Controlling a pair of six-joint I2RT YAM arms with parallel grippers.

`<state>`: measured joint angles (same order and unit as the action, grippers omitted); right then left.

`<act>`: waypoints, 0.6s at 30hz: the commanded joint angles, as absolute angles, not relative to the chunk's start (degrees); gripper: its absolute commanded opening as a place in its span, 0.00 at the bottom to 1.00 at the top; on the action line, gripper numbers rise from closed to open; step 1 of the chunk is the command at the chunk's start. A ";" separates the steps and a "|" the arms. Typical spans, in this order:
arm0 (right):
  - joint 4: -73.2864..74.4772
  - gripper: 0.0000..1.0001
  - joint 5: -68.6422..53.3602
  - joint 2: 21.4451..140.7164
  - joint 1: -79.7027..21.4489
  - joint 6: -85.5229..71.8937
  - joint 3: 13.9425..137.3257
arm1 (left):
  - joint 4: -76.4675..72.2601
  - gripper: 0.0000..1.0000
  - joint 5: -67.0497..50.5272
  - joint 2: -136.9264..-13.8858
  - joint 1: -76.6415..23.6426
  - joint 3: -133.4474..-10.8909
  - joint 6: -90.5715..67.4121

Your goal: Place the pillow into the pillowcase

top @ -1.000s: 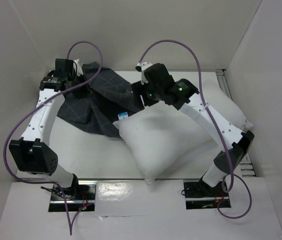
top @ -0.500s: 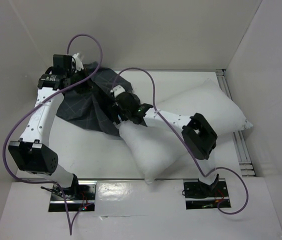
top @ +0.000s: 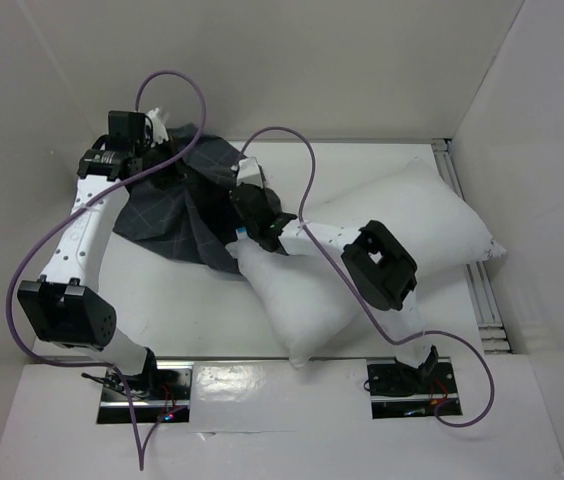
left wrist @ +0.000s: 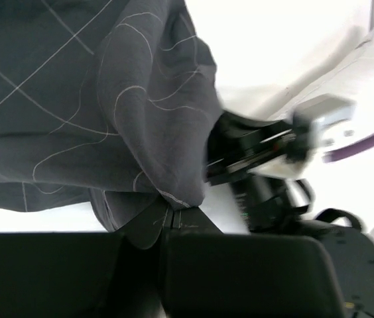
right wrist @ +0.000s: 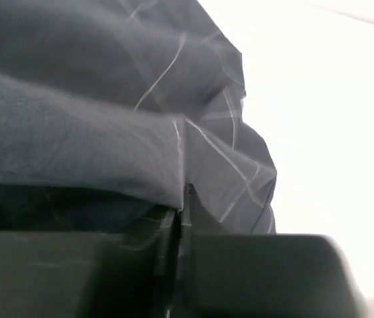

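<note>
**Top view.** The pillow [top: 432,228] lies diagonally on the right half of the table [top: 192,300], fully outside the pillowcase [top: 167,215]. The pillowcase is bunched at the far left, and the pillow's left corner meets its edge. The left gripper [top: 162,150] sits at the pillowcase's far edge. The right gripper [top: 245,195] reaches across the pillow to its left corner. Finger closure cannot be read in this view.

**Left wrist view.** The fingers [left wrist: 74,271] are pressed together, pinching a fold of pillowcase. The right gripper shows beyond the hanging fabric.

**Right wrist view.** The fingers [right wrist: 260,278] are closed on a pillowcase hem, and fabric fills most of the frame.
</note>
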<state>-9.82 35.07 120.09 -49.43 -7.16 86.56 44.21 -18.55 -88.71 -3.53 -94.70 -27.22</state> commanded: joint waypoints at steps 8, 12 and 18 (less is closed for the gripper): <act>-13.63 0.00 20.08 106.35 -40.70 -6.95 80.60 | 43.42 0.04 -12.66 -84.20 -3.69 -85.61 -22.77; -8.09 0.00 6.10 105.56 -37.01 -6.24 82.88 | 42.72 0.53 -17.83 -86.04 -5.00 -84.46 -20.57; -1.24 0.00 -3.85 107.57 -34.55 -5.01 89.46 | 40.88 0.66 -12.48 -87.28 -13.26 -87.89 -15.12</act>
<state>-5.45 5.17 107.61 -34.50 -6.26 84.95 44.25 -13.72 -87.07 -9.91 -85.23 -19.27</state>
